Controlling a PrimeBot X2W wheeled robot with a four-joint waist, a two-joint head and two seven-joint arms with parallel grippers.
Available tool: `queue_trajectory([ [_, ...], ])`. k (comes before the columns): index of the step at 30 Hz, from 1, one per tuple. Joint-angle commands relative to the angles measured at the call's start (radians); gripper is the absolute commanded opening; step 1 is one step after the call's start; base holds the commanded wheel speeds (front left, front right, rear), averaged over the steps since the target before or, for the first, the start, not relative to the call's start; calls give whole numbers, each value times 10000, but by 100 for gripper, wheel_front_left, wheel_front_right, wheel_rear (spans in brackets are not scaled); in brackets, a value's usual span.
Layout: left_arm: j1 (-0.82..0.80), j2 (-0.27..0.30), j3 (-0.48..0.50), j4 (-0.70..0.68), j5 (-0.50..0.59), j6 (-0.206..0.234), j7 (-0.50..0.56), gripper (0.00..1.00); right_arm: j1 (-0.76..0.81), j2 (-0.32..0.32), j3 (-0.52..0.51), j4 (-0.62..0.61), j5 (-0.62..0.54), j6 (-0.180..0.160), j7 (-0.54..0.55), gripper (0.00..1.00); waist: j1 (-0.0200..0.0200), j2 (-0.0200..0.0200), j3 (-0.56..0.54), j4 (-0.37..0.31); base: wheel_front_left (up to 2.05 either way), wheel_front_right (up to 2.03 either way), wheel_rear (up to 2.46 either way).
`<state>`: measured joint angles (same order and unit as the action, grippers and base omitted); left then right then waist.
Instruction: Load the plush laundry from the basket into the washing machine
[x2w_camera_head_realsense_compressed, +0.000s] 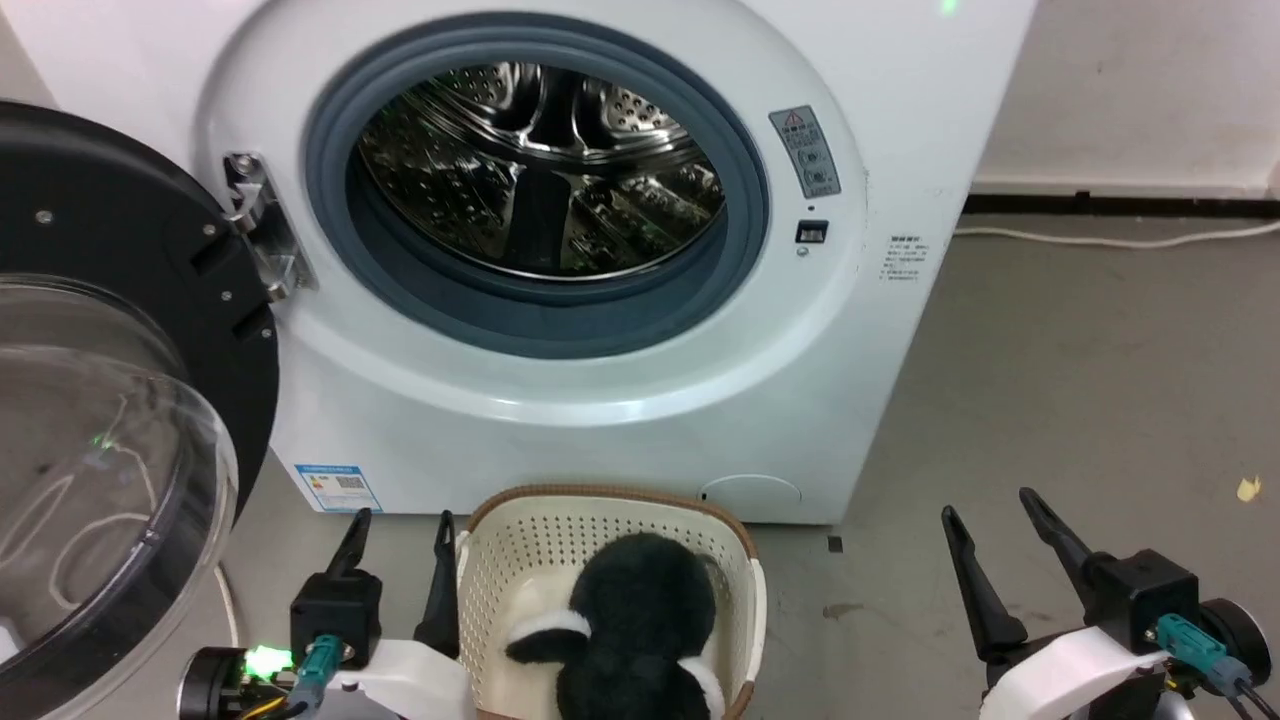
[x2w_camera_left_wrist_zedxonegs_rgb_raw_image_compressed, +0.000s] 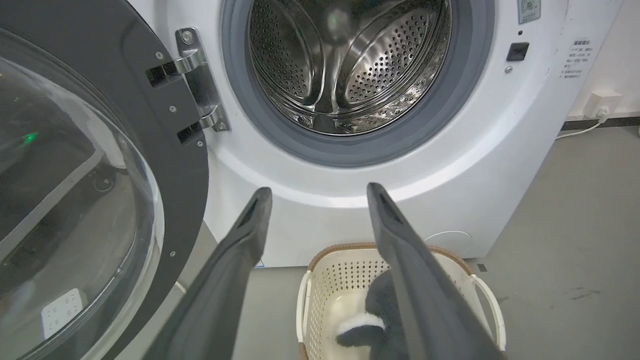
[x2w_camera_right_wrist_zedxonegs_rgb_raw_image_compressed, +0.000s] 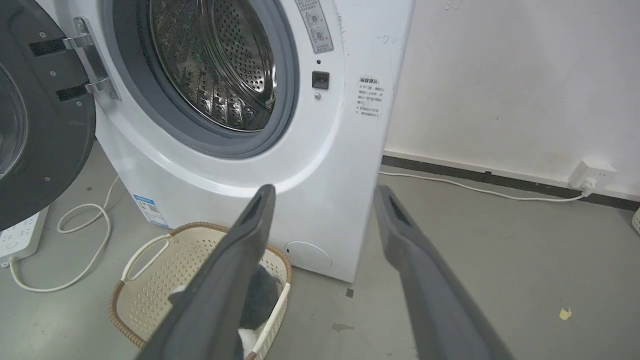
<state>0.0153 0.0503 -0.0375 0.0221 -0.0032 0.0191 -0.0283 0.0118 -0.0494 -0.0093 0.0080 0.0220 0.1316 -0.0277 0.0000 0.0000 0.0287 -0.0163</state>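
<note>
progress: just starting, nothing loaded | plush laundry (x2w_camera_head_realsense_compressed: 640, 620) is lying in basket (x2w_camera_head_realsense_compressed: 600, 492) before washing machine (x2w_camera_head_realsense_compressed: 620, 400) standing open | left gripper (x2w_camera_head_realsense_compressed: 403, 515), right gripper (x2w_camera_head_realsense_compressed: 988, 502) are hovering spread

A fluffy black-and-white plush toy (x2w_camera_head_realsense_compressed: 640, 625) lies in a cream perforated plastic basket (x2w_camera_head_realsense_compressed: 520, 560) on the floor, before a white front-loading washing machine (x2w_camera_head_realsense_compressed: 620, 400), door open.
</note>
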Motion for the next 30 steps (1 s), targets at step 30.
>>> queue_trajectory([
  [30, -1867, 352, -905, 2280, -187, -161, -278, 100, -835, -3, -24, -323, 1134, -4, -705, 100, 0, 0, 2161, -1135, 0, 0, 0],
])
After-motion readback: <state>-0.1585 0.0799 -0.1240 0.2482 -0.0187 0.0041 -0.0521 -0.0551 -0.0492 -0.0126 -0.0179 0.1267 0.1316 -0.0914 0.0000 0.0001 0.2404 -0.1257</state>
